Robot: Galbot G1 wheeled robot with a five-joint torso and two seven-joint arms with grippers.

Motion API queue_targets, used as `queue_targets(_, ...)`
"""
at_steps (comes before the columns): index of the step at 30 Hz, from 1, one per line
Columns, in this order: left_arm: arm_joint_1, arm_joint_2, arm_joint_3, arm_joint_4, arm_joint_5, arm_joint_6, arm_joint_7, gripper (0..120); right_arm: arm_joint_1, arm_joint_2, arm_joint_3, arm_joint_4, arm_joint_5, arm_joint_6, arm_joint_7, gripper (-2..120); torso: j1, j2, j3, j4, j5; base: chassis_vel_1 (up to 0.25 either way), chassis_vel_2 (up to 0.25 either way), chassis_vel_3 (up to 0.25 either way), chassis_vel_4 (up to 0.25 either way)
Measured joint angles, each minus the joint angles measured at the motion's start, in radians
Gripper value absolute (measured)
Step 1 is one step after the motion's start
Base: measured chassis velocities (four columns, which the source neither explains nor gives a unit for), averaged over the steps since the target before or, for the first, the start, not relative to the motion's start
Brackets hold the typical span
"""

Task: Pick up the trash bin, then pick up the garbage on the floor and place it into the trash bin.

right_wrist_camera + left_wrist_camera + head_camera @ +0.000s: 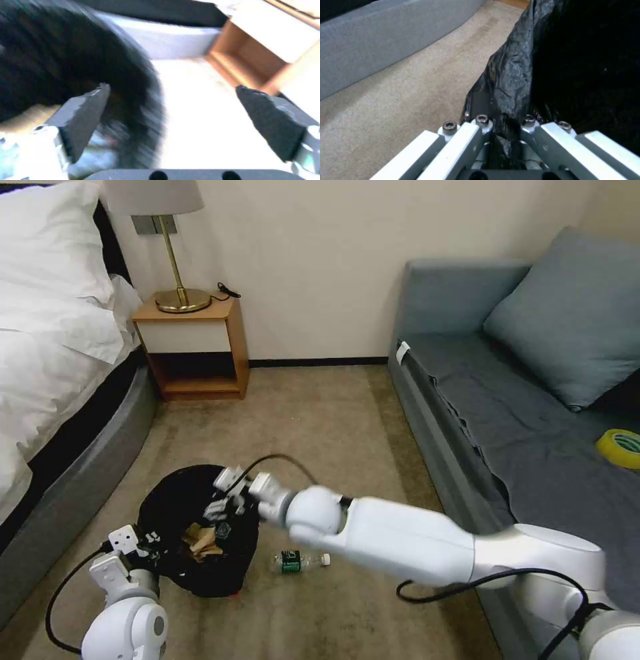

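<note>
The trash bin [200,537] is gripped at its rim by the left gripper [137,547], its jaws pinched on the black liner [506,82].
The right gripper [223,500] hovers over the bin's mouth, jaws spread apart; brown paper [202,542] lies inside, and a small bottle [299,561] lies on the carpet [320,427] just beside the bin.

Right gripper [223,493] above trash bin [175,500], bottle [299,561] beside

Black liner folds hide the left end effector's [501,130] fingertips; the trash bin [66,62] looks smeared, perhaps motion-blurred.
</note>
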Motion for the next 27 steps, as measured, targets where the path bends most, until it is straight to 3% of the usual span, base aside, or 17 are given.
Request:
queue_targets(4,-0.001,0.004,-0.008,0.0,-0.007,-0.002,0.0,2,0.039,-0.127,-0.019,-0.055,-0.087,0.012,-0.143,100,0.0,0.0,0.0,-0.0004,0.0001,0.0,0.0,0.0,0.0)
queue_targets(11,-0.002,0.006,-0.014,0.002,-0.012,-0.003,0.0,2,0.057,-0.18,-0.092,-0.087,-0.139,0.015,-0.294,100,0.0,0.0,0.0,-0.0001,0.0,0.0,0.0,0.0,0.0)
queue_targets(19,-0.001,0.005,-0.018,0.005,-0.014,-0.006,0.0,2,0.076,-0.157,-0.222,-0.119,-0.124,0.027,-0.358,100,0.0,0.0,0.0,0.0,-0.0003,0.0,0.0,0.0,0.0)
queue_targets(27,0.004,0.0,-0.019,-0.003,-0.017,-0.007,0.0,2,0.078,-0.052,-0.339,-0.263,-0.121,0.077,-0.381,100,0.0,0.0,0.0,0.0001,-0.0004,0.0,0.0,0.0,0.0)
